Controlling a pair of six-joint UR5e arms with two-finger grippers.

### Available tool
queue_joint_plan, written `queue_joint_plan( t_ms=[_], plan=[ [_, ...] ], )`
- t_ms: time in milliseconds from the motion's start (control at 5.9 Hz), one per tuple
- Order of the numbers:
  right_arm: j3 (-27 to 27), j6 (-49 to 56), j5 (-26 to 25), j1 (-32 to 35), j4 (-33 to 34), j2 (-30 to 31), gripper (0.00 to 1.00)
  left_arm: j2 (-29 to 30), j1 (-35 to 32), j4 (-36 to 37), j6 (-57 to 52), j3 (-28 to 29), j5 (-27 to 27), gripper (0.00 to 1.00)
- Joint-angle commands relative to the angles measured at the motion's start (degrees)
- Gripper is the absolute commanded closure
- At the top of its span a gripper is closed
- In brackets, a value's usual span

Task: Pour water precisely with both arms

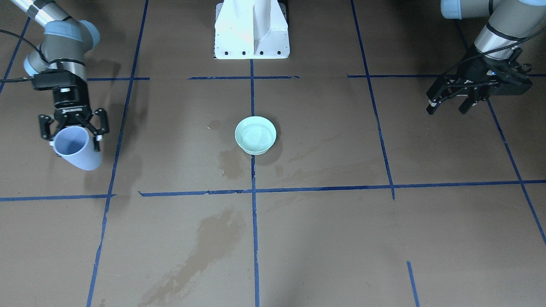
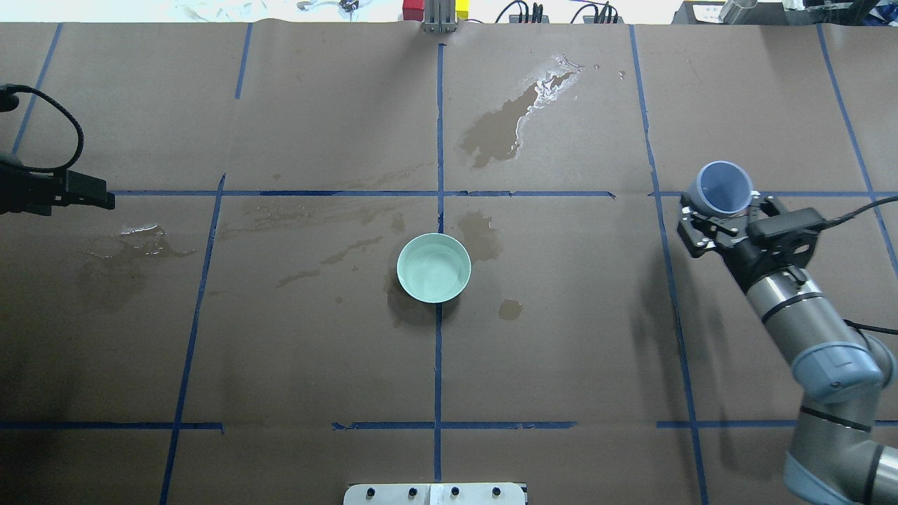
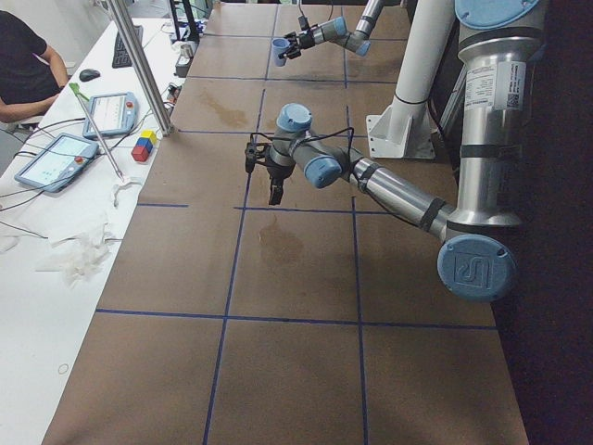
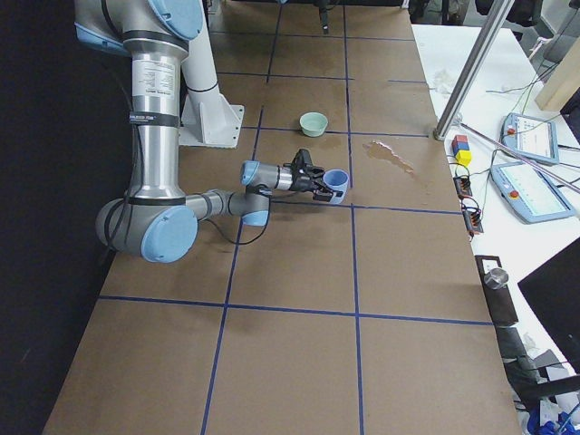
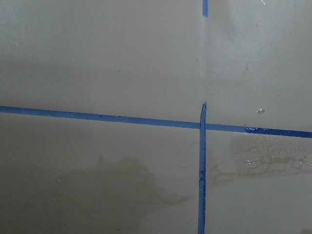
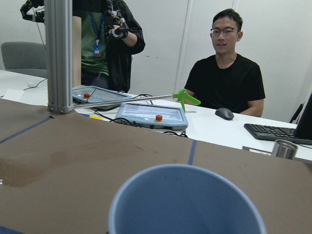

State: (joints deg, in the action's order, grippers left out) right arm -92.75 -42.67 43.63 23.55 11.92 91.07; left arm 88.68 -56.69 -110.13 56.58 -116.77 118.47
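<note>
So, right claw [image 1: 72, 143]: clamped on blue cup [image 1: 79, 153], tilted mouth-up so nothing gets spilled.
Left claw [image 1: 447, 111]: spread open, desk's [image 1: 341, 238] edge.
Bowl [image 1: 256, 151]: mid-desk, empty inside.

Sole obstacle at centre: pale green round plastic bowl [image 1: 255, 135] — brown paper-covered counter [image 1: 341, 238] open either side, out to the left claw [image 1: 448, 110] and the right claw [image 1: 71, 142] with its pale blue plastic cup [image 1: 81, 153]. A white pedestal base [image 1: 251, 30] blocks the robot's edge.

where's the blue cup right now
In the overhead view the blue cup is held tilted in the right gripper on the right side, well right of the green bowl.
</note>
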Motion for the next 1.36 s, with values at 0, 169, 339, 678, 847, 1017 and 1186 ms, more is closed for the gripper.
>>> queue_joint_plan(
  t_ms=[0, 169, 339, 678, 847, 1017, 1186],
  plan=[
    [-1.1, 5.5, -0.1, -3.8, 7.1, -8.0, 0.77, 0.0, 0.1, 0.0, 0.0, 0.2, 0.0, 0.00],
    [-2.2, 5.9, -2.6, -5.8, 16.0, -14.8, 0.77, 0.1, 0.1, 0.1, 0.0, 0.3, 0.0, 0.00],
    [-2.3, 6.4, -4.2, -6.8, 19.0, -16.4, 0.76, 0.3, 0.1, 0.1, 0.0, 0.4, 0.0, 0.00],
    [-1.6, 8.6, -6.8, -11.2, 26.8, -22.2, 0.80, 0.4, 0.1, 0.1, 0.0, 0.3, 0.0, 0.00],
    [-1.8, 10.8, -7.1, -11.6, 28.8, -23.7, 0.81, 0.4, 0.1, 0.1, 0.0, 0.2, 0.0, 0.00],
    [-1.6, 14.5, -9.9, -12.3, 29.0, -24.7, 0.82, 0.3, 0.1, 0.1, 0.0, 0.4, 0.0, 0.00],
    [-1.7, 20.6, -12.9, -13.0, 34.0, -25.5, 0.82, 0.4, 0.1, 0.1, 0.1, 0.4, 0.0, 0.00]
  ],
)
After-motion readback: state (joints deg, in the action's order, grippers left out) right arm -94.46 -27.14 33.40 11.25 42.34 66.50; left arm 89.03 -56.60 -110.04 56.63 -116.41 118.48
